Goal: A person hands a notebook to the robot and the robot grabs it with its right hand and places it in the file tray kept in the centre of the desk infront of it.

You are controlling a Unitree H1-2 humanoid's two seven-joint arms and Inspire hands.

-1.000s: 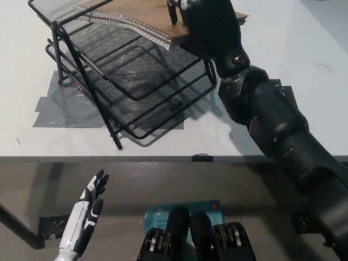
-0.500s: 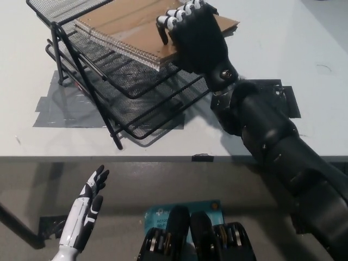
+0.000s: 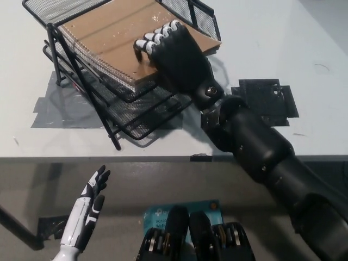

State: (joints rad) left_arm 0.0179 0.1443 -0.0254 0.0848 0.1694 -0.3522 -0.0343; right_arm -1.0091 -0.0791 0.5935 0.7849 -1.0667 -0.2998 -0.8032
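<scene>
Nearest, below the bench edge, the white left hand (image 3: 87, 212) hangs over the dark floor (image 3: 32, 185) with its fingers spread, holding nothing. A teal printed label (image 3: 179, 209) lies on the floor close by. The bench (image 3: 272, 49) is a pale, matte white top with a few small scuffs. Grey tape (image 3: 60, 109) is stuck to it under the tray, and a black square patch (image 3: 263, 100) lies to the right, beside the black forearm. Further in, the black right hand (image 3: 174, 54) is clenched on the near corner of the notebook (image 3: 109, 32), fingers curled over its brown cover. The notebook rests tilted on the upper tier of the black wire file tray (image 3: 136, 117), its spiral spine along the left front edge, its right corner sticking out past the tray's rim.
</scene>
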